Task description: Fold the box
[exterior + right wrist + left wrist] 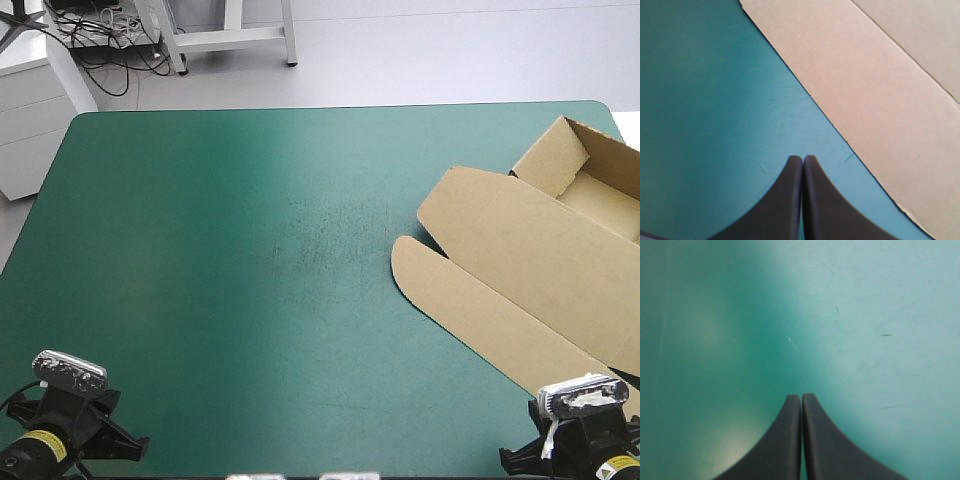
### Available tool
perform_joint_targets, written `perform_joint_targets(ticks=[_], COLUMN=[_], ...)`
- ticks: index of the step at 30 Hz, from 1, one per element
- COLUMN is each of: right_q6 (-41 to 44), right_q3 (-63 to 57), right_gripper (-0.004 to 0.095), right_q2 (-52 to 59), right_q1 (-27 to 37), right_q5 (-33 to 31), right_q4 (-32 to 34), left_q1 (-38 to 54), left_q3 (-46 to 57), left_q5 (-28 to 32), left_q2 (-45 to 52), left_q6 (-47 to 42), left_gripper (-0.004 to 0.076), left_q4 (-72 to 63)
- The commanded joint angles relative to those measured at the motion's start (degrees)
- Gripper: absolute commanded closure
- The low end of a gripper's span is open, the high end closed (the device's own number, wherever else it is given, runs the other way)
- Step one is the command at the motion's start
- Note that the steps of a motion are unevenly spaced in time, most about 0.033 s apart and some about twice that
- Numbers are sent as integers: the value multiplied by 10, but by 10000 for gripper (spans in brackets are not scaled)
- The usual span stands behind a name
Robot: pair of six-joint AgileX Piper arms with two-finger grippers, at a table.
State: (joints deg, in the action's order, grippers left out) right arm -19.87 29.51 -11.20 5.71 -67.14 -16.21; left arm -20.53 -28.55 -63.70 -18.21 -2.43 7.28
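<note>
High view: box diag. at table's right — tray end far, flap near-left — jaws closed, empty.

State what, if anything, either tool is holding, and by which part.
Nothing is held: left tool shut over the teal-green cover, right tool shut beside the box, not touching it.
</note>
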Motion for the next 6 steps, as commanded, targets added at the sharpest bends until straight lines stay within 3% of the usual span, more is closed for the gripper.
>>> perform_joint_targets(ticks=[1, 6], right_q6=[-5, -5], right_q3=[9, 5], right_gripper=[928, 928], right_q2=[-8, -8], right_q1=[-1, -1], right_q5=[40, 50], right_q4=[-9, -9], left_q1=[-2, -2], left_q3=[-14, -14], left_q5=[29, 29], left_q2=[-5, -5], left_q6=[-4, -4], left_gripper=[734, 734], left_q4=[2, 2])
